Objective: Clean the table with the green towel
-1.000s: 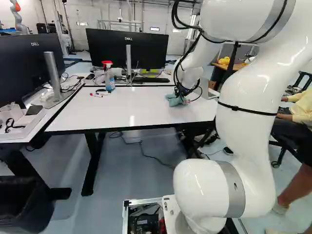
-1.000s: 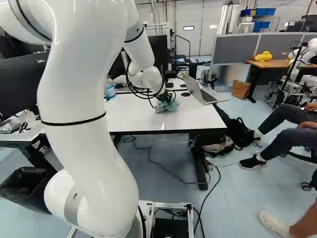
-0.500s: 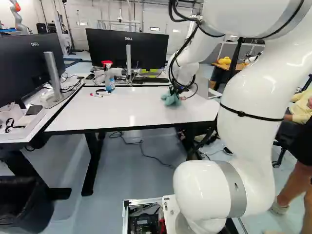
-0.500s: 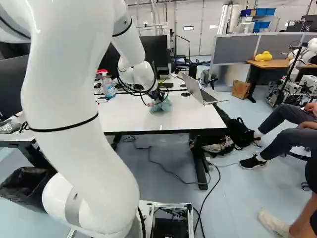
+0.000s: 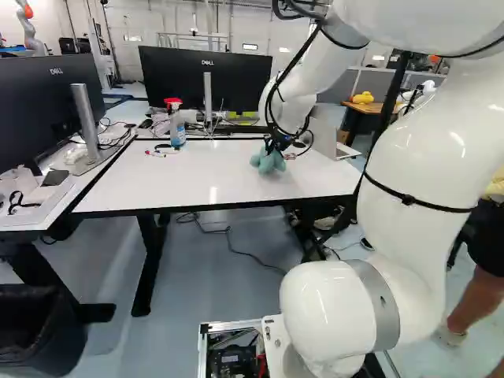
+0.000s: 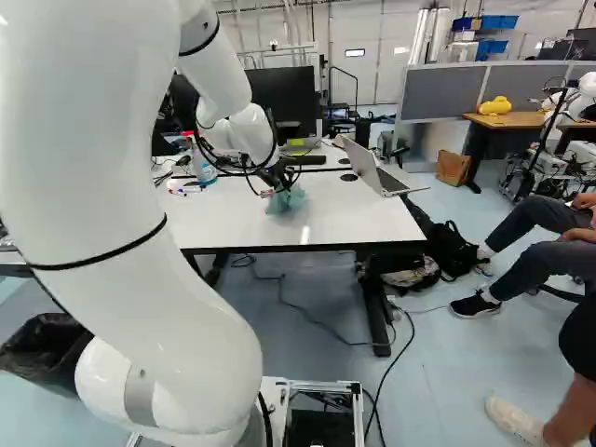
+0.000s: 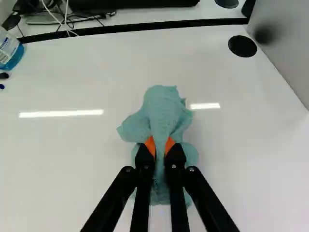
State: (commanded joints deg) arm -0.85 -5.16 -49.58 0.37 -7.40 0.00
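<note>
End effector (image 5: 272, 150) clamped w/ both fingers on green towel (image 7: 163, 108), over white surface (image 5: 197, 185). Spray btl (image 5: 177, 132) far left; laptop (image 6: 372, 170) to right.

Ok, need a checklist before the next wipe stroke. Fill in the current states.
1. Gripper closed on the green towel: ok, cloth pinched between both orange pads.
2. Towel spread flat: not ok, it is bunched into a lump.
3. Towel pressed on the table hard enough to wipe: cannot tell, the views don't show force.
4. Table free of other objects: not ok, spray bottle, markers and open laptop are on it.
5. Towel not touching bottle or laptop: ok, bare tabletop lies between.
6. Spray bottle upright: ok.
</note>
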